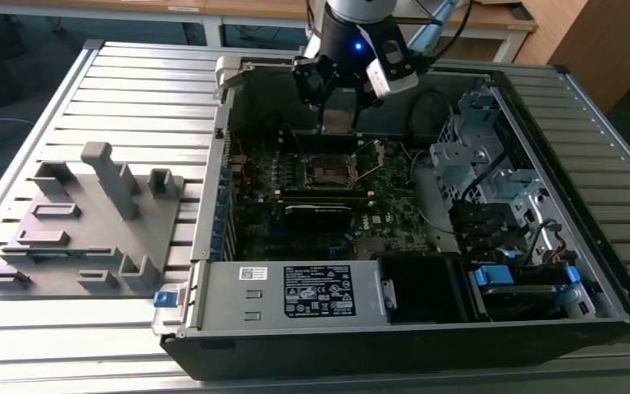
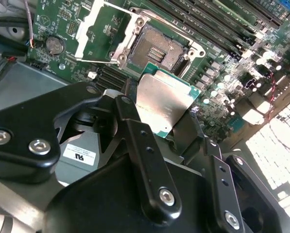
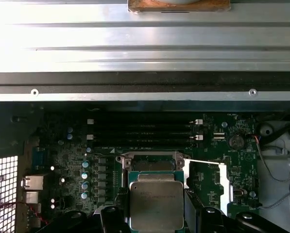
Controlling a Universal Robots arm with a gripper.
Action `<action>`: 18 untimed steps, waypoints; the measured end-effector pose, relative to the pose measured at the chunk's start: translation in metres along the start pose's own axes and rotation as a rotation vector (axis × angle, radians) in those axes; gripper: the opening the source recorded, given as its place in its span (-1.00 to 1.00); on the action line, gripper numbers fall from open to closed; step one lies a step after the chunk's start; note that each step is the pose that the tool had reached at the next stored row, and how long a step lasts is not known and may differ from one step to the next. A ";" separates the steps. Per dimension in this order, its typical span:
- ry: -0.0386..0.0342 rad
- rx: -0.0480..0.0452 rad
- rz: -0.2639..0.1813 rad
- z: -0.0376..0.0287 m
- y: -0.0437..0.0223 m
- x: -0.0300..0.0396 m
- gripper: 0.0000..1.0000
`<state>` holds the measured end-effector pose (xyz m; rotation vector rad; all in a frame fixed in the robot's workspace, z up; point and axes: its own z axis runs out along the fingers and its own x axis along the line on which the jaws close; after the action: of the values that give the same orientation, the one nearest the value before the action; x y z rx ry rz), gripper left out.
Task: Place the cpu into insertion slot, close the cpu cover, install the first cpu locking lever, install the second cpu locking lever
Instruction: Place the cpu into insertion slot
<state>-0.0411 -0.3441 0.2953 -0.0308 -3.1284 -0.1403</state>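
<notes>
The cpu (image 2: 165,107), dull silver on a green edge, sat gripped in the pincer (image 2: 163,119) in the second wrist view, just short of the bare slot (image 2: 157,51), whose cover (image 2: 92,26) stood open. In the first wrist view it hid much of the slot. In the exterior view the pincer hung inside the case (image 1: 425,349) on a ribbed metal surface (image 1: 129,90), its tips hard to make out.

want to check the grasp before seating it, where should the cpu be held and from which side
By two opposite thin edges, coming from over its flat metal top. The cpu is a thin square plate, so edge pinching leaves its underside free to face the insertion slot. The claw grips it that way here.
</notes>
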 end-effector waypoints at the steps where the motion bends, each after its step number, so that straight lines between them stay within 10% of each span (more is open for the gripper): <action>1: -0.0001 -0.0001 0.000 0.0003 0.0000 0.0000 0.08; 18: -0.0006 -0.0002 0.000 0.0063 -0.0006 0.0000 0.08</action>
<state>-0.0411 -0.3441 0.2889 -0.0305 -3.1291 -0.1406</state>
